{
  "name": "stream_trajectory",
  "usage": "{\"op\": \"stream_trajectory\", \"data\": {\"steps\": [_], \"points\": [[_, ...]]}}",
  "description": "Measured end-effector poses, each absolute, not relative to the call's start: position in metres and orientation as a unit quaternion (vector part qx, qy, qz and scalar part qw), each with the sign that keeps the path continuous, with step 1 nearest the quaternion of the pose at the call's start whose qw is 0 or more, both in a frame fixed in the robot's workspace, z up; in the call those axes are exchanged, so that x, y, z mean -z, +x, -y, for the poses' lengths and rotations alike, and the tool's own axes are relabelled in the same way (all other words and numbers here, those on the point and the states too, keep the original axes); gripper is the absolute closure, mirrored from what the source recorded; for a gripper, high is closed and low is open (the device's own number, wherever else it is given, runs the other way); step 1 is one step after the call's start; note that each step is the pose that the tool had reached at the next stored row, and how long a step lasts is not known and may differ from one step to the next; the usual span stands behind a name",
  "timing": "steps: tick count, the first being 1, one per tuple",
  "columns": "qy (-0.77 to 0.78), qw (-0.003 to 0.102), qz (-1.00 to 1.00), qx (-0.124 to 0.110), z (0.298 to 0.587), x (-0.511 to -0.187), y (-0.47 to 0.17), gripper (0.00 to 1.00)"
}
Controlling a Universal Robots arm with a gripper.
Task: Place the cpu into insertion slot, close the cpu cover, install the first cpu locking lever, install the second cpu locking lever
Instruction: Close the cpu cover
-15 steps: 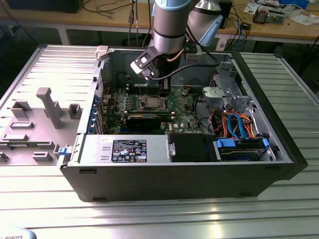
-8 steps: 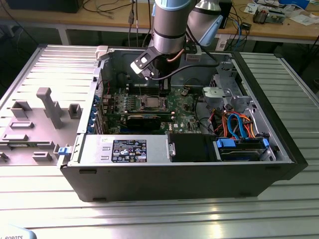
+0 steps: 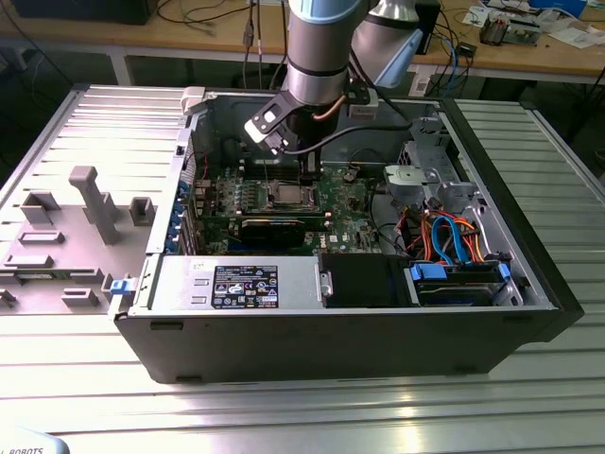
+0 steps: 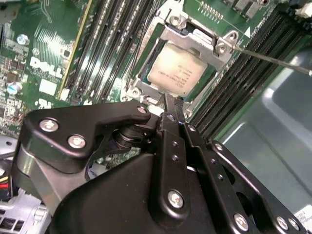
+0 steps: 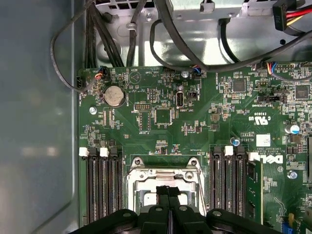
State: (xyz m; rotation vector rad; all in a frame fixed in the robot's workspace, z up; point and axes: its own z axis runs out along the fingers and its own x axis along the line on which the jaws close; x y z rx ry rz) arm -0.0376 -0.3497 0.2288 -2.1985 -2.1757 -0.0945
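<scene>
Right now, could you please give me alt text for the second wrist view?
A shut black gripper points its tip at the edge of the cpu, which lies framed by a metal cover on a green motherboard between memory slots.

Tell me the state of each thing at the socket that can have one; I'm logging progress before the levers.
cpu: seated in the insertion slot, metal top up.
cpu cover: down, framing the cpu.
locking lever: sticking out from the socket, apparently not latched.
gripper: shut, holding nothing, tips at the cover's edge.
computer case: lying flat, side open.
</scene>
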Motion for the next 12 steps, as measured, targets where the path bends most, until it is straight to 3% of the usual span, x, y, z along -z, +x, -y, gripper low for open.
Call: {"op": "stream_trajectory", "data": {"steps": [12], "points": [[-0.705, 0.024, 0.708, 0.03, 0.35, -0.216, -0.07, 0.89]]}}
